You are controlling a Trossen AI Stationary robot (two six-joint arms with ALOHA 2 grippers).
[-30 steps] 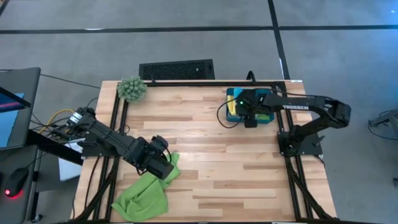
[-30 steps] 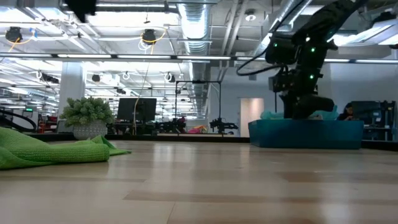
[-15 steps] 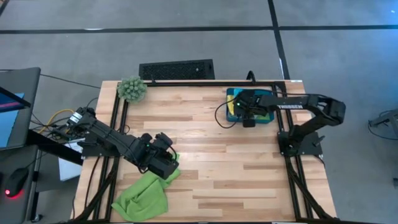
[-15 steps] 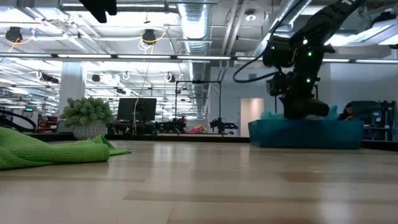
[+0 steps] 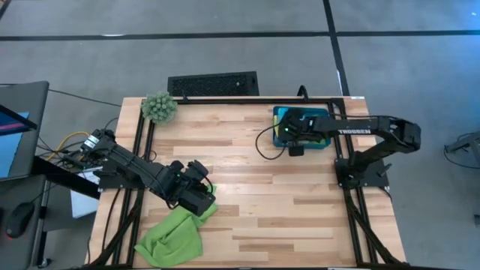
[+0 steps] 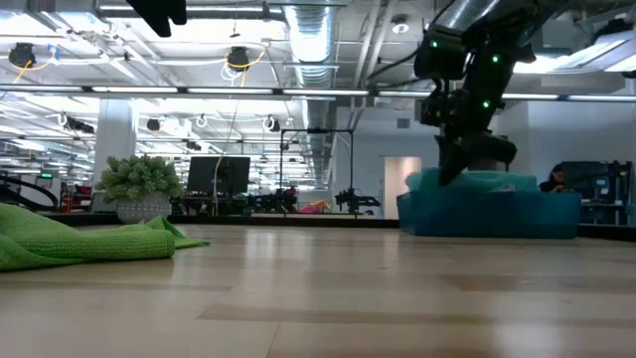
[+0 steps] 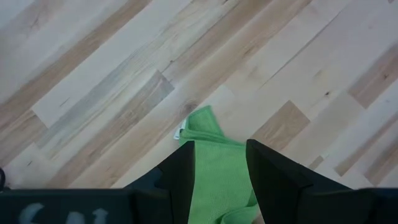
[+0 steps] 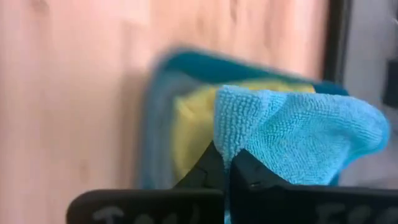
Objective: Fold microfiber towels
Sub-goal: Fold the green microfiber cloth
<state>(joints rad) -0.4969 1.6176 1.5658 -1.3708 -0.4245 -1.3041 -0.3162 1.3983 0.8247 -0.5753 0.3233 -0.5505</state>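
Note:
A teal bin (image 5: 279, 112) stands at the table's far right and holds a light blue towel (image 8: 292, 137) on top of a yellow towel (image 8: 189, 124). My right gripper (image 5: 290, 133) is over the bin's left part, shut on the blue towel, which bulges above the rim (image 6: 427, 179). A lime green towel (image 5: 171, 236) lies crumpled at the near left. My left gripper (image 7: 219, 146) hangs open well above the green towel's far corner (image 7: 199, 121), touching nothing. My right gripper pinches a bunched fold of the light blue towel (image 8: 231, 142) between its two fingers; how many layers cannot be told. The fingers come from above, pointing down. The pinched part is drawn up over the bin's rim, and the rest lies in the bin.
A fuzzy green plant ball (image 5: 159, 107) sits at the far left corner. A black slatted object (image 5: 213, 83) lies just beyond the far edge. Bare wood (image 5: 262, 195) spans the table's middle between the two arms.
My right gripper has shut on the light blue towel inside the bin, then risen a little and shifted toward the table's left, pulling part of the towel up above the rim. My left gripper has drifted slightly toward the right.

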